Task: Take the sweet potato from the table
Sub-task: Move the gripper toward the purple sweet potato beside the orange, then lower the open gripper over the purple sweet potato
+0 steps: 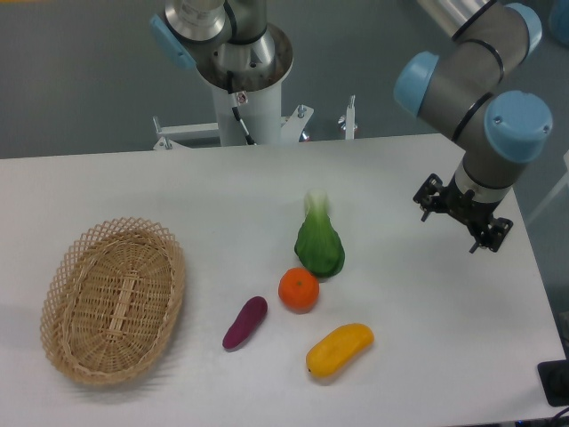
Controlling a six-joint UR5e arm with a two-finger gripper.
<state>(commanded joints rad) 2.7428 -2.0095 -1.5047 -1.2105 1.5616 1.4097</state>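
Sweet potato (244, 323): smooth, tapered, purple, lying on matte white counter (133, 187), at 7 o'clock from the round orange (299, 289). Jaws (453, 216) at counter's 3 o'clock, apparently apart, holding nothing.

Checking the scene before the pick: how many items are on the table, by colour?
Purple: 1, the sweet potato
Orange: 1, the round orange
Yellow: 1, the oblong fruit
Green: 1, the leafy vegetable
Tan: 1, the wicker basket
Total: 5 on the table
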